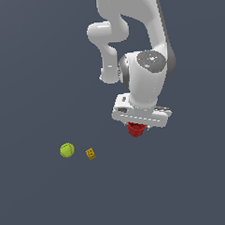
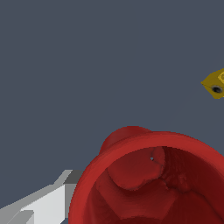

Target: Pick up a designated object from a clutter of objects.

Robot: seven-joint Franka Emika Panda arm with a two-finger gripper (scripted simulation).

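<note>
The red cup [image 1: 136, 129] sits right under my gripper [image 1: 138, 126], its rim up against the white hand. In the wrist view the cup [image 2: 153, 183] fills the lower part, mouth open towards the camera. One white finger [image 2: 48, 203] presses against the outside of its rim; the other finger is hidden. The gripper looks shut on the cup. The yellow-green ball [image 1: 67, 150] and the tiny orange-yellow block [image 1: 91, 154] lie apart on the exterior view's left. The block also shows in the wrist view [image 2: 215, 83]. The tiny green block is out of view.
The floor [image 1: 46, 66] is a plain dark grey surface with no edges in view. The white arm [image 1: 143, 47] comes down from the top of the exterior view above the cup.
</note>
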